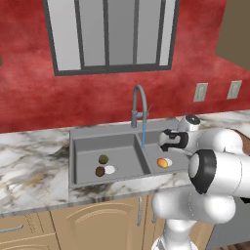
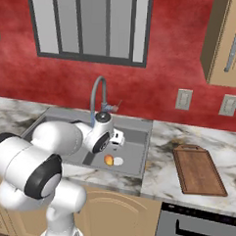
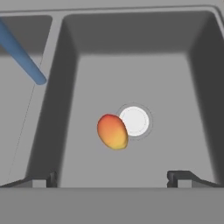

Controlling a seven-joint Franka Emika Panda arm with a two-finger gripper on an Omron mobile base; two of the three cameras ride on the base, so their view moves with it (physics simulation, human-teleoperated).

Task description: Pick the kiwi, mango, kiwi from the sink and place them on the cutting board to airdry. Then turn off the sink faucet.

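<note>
Open fingers (image 3: 112, 178) above the mango (image 3: 112, 131) in the sink (image 1: 108, 134)

The fingers stand wide apart, holding nothing. Mango lies touching the white drain (image 3: 134, 121) of the right basin; both kiwis (image 1: 103, 159) sit in the left basin; cutting board (image 2: 199, 170) on the counter (image 2: 163, 142), right of the sink.

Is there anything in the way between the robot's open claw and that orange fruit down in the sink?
No. In the hand view, only bare grey basin floor lies between the open gripper and the oval orange-yellow mango; the white round drain sits beside it.
</note>
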